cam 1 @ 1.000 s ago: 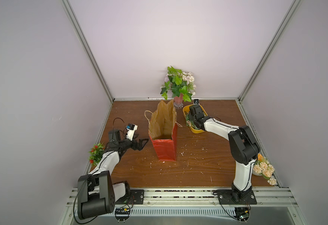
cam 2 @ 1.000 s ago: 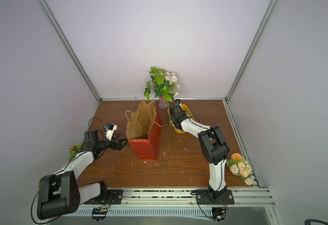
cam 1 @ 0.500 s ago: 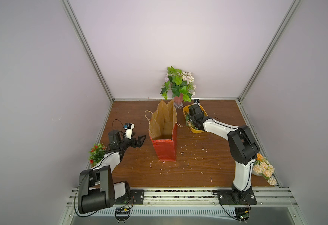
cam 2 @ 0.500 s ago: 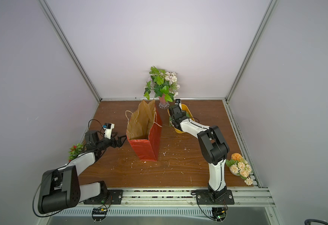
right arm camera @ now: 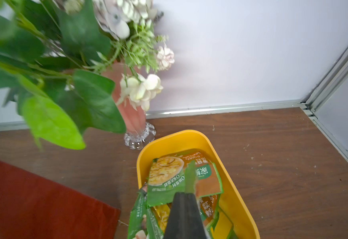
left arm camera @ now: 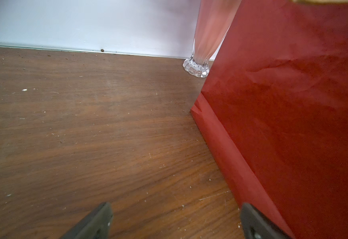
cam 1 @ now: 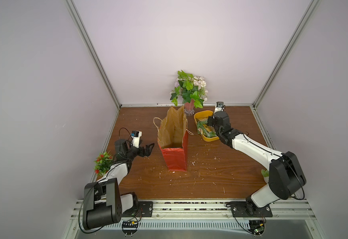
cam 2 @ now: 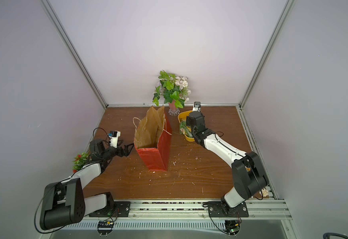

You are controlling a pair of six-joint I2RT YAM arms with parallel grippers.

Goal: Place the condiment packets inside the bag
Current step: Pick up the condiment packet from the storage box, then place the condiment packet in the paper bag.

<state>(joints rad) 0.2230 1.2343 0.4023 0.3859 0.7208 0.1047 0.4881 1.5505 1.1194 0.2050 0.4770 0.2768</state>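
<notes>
**Right jaws pinched a packet over the tub; the lift to the bag was under way**

The step in hand looked like the pick-up. In the right wrist view the right jaws were pressed together on the thin edge of a gripped packet [right arm camera: 190, 175]. It stood edge-on above the other condiment packets [right arm camera: 166, 175], which lay loose and overlapping in the yellow tub [right arm camera: 189, 134].

The bag [cam 1: 174, 159] stood upright and open-mouthed near the middle of the table [cam 1: 210, 175]. It was near the tub but apart from it, with a vase of flowers [cam 1: 187, 93] behind both. No packet showed inside the bag, though its floor was hidden.

The left jaws were spread wide and empty, low over the table and just beside the bag's red wall.

The next move would probably call for carrying the packet over the tall mouth and letting go there. A thin grip on a slick edge might slip or drag a neighbour along. The light paper bag might tip if its rim were struck.

The packets were flat, glossy and green, printed with a yellow dish and white lettering.
</notes>
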